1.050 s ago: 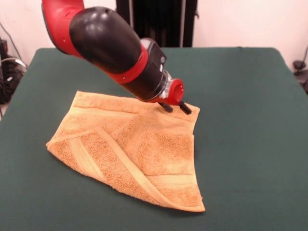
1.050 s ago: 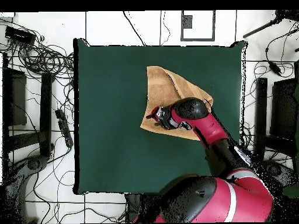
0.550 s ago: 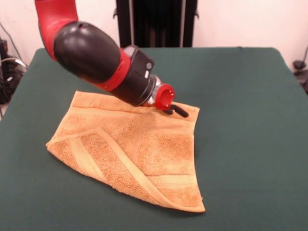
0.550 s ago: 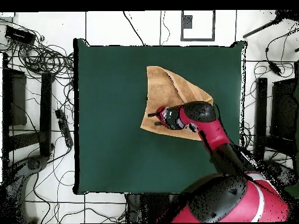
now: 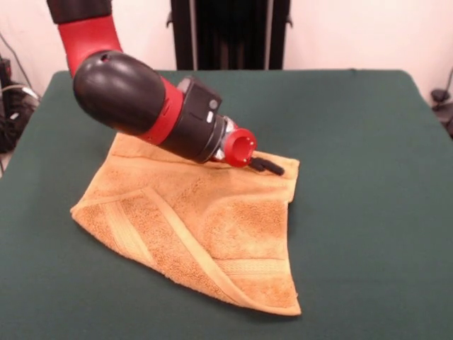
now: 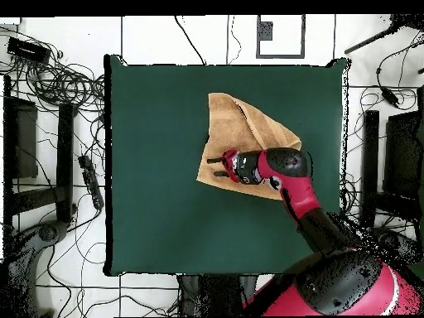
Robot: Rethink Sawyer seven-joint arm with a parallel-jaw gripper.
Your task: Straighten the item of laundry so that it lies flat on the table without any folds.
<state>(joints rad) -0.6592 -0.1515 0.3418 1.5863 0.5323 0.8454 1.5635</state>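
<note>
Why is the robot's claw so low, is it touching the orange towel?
Touching. In the front view the gripper lies right on the towel near its far corner, with no table showing between them.

arm [image 5: 134, 99] hiding towel's [image 5: 212, 234] far edge, table's [image 5: 368, 212] near edge cropped

Rough terry towel [image 5: 212, 234] on matt felt-like table [image 5: 368, 177]; glossy plastic arm [image 5: 120, 92]

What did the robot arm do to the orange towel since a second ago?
The arm swung lower and flatter, and its pincer dragged the towel's far right corner slightly outward along the table. Whether the pincer grips the cloth cannot be seen. The diagonal fold and the rest of the towel shifted slightly too.
</note>
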